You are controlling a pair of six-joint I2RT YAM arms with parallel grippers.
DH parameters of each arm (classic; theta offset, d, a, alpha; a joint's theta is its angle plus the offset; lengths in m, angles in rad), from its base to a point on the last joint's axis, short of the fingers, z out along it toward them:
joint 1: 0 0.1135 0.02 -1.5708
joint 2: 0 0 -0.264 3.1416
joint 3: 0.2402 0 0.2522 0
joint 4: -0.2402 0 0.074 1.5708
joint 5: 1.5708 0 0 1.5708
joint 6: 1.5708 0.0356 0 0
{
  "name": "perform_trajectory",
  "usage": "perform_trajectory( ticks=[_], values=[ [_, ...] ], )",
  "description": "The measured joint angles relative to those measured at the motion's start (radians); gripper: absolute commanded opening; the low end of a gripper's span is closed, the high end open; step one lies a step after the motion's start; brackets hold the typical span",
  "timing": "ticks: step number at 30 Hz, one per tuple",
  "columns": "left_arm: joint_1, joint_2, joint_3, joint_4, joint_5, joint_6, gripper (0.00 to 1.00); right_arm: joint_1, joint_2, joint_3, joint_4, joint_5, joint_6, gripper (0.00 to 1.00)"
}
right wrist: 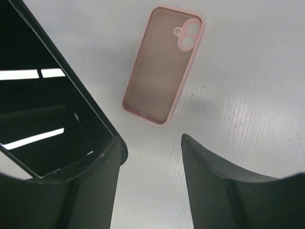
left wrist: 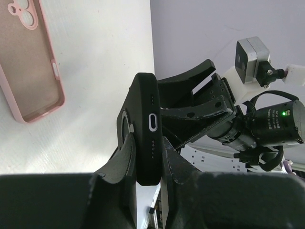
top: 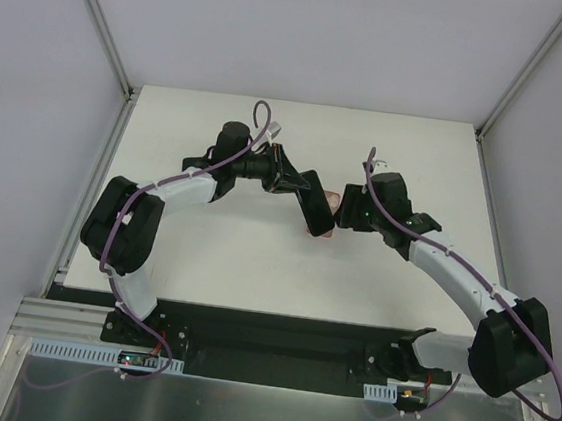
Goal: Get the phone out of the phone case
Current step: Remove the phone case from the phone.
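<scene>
White worktop [right wrist: 248, 71] lies under both arms. Near its middle the phone [left wrist: 145, 114] is raised off the surface and free of its shell. It stands on edge, with its port end toward the left wrist camera. On its two faces the left gripper [left wrist: 148, 160] is clamped tight. Just beside it the case [left wrist: 28, 62] lies flat on the worktop, empty, hollow side up. Above the case hangs the right gripper [right wrist: 151, 140], jaws apart and holding nothing, with the phone's glossy face just outside one finger.

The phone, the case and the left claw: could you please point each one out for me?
phone [left wrist: 147, 119], left wrist view, on its bottom edge.
case [right wrist: 162, 67], right wrist view, on its inner back.
left claw [left wrist: 148, 164], left wrist view, between its fingertips.
</scene>
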Motion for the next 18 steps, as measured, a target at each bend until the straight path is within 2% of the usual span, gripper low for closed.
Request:
perform_trajectory(
  ticks=[7, 11, 18],
  values=[
    [0.0, 0.0, 0.0, -0.005, -0.021, -0.012, 0.0, 0.019, 0.048, 0.005, 0.03, 0.053, 0.022, 0.51],
    [0.0, 0.0, 0.0, -0.017, -0.034, -0.01, 0.0, 0.035, 0.074, 0.013, 0.045, 0.078, 0.023, 0.52],
    [0.0, 0.0, 0.0, -0.062, -0.026, -0.005, 0.0, 0.029, 0.035, -0.038, 0.073, 0.011, 0.024, 0.54]
  ],
)
